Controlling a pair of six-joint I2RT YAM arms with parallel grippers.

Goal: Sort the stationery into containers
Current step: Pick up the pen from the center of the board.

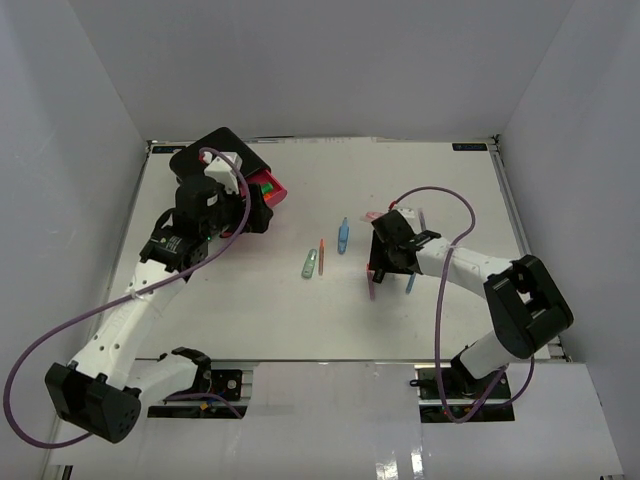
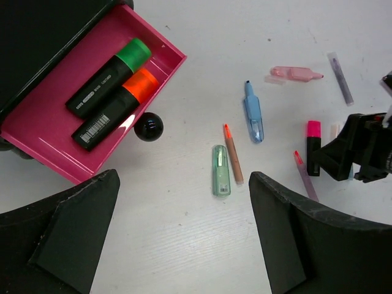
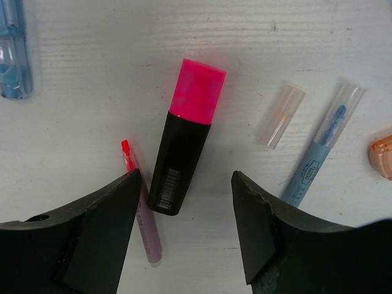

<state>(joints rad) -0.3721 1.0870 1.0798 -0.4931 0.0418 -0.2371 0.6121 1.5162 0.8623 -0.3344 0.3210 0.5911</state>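
The black drawer box [image 1: 222, 150] stands at the far left. Its open pink drawer [image 2: 37, 131] holds a green-capped highlighter [image 2: 110, 76] and an orange-capped one [image 2: 116, 107]. My left gripper [image 2: 184, 184] is open and empty over bare table, just in front of the drawer. My right gripper [image 3: 185, 184] is open, low over a pink-capped highlighter [image 3: 184, 141] whose black end lies between the fingertips. A purple pen with a red tip [image 3: 139, 205] lies by the left finger. A blue pen [image 3: 321, 147] and a clear cap [image 3: 280, 114] lie to the right.
Mid-table lie a green pastel piece [image 2: 221, 170], a thin orange pen [image 2: 233, 153] and a blue piece [image 2: 253, 112]. A pink piece [image 2: 297, 74] and a thin purple pen [image 2: 340, 78] lie farther back. White walls enclose the table on three sides.
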